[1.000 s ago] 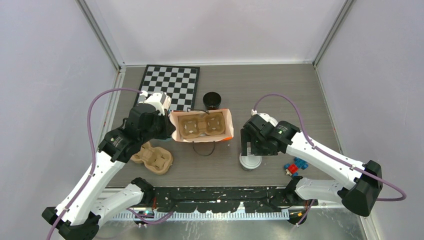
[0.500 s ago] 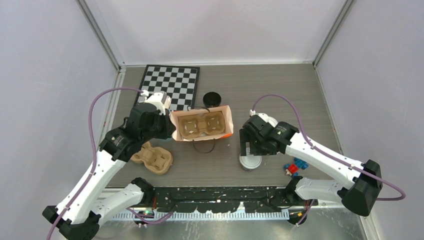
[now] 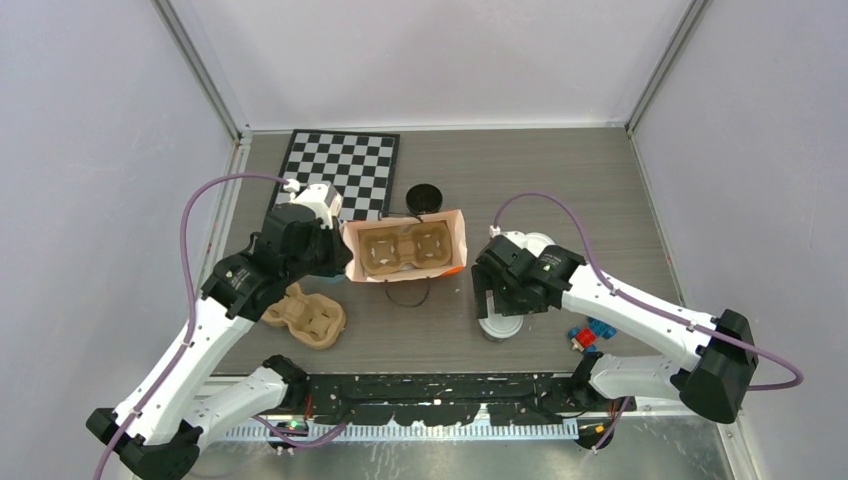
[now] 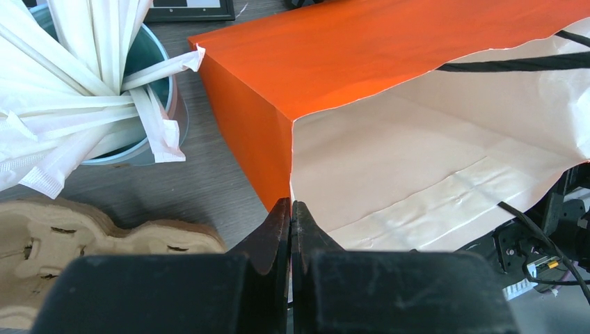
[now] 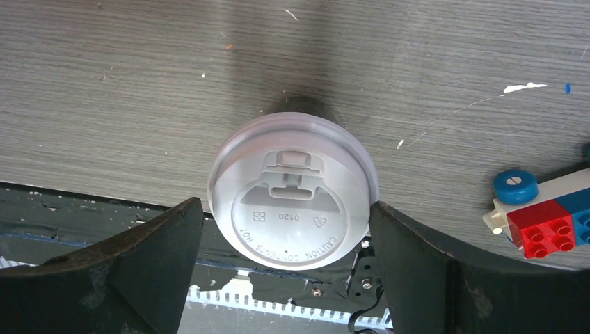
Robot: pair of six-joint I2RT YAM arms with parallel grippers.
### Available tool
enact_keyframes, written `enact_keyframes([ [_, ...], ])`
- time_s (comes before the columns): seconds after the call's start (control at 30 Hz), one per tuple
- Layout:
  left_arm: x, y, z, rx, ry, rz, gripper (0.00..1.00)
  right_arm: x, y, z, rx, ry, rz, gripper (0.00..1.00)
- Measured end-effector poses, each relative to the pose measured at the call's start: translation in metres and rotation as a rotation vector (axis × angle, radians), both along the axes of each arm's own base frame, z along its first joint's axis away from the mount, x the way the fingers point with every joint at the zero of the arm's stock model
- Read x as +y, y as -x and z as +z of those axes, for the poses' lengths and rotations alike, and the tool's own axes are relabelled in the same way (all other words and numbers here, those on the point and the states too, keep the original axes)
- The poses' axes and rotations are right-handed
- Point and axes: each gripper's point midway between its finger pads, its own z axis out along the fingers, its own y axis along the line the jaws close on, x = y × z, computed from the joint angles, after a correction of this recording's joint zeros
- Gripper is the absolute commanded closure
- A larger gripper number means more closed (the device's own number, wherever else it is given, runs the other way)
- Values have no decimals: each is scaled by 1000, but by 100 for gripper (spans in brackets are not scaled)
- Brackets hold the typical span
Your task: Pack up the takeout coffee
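Table [image 3: 560, 190], grey wood grain, carries everything. Orange paper bag [image 4: 362, 56] lies mid-table with its mouth open, and a two-socket pulp cup carrier [image 3: 404, 240] sits inside it with both sockets empty. Left end effector [image 4: 291, 216] is clenched on the bag's rim at a corner fold, jaws pressed flat together on the paper; it looks to be holding the mouth open and steady. Checkerboard [image 3: 340, 172] lies at the far left, and a spare pulp carrier [image 3: 308, 315] sits near the left arm, apart from the bag. Light-blue cup of wrapped straws [image 4: 104, 90] stands just beside the bag's left wall. Uncapped black cup [image 3: 424, 198] stands just behind the bag. White-lidded coffee cup [image 5: 292, 191] stands upright near the table's near edge, well to the right of the bag. Right end effector [image 5: 284, 209] hangs over it, released, fingers spread wide to either side of the lid; whether a finger already touches the rim I cannot tell. Toy bricks [image 3: 590, 335] lie to the right of that cup. Step in hand, as I read it: reaching for the first capped cup, nothing packed yet. Next move calls for dropping below the lid's flange, closing on the cup body rather than the lid, lifting straight, then carrying it left into an empty socket.
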Motion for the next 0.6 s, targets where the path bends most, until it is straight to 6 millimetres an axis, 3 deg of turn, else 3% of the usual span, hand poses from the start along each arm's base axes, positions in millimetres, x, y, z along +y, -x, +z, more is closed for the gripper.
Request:
enact_keyframes([
  [0.27, 0, 0, 0, 0, 0, 0, 100, -1, 2, -6, 6, 46, 19, 9],
  [0.6, 0, 0, 0, 1, 0, 0, 100, 0, 6, -7, -20, 98, 54, 18],
])
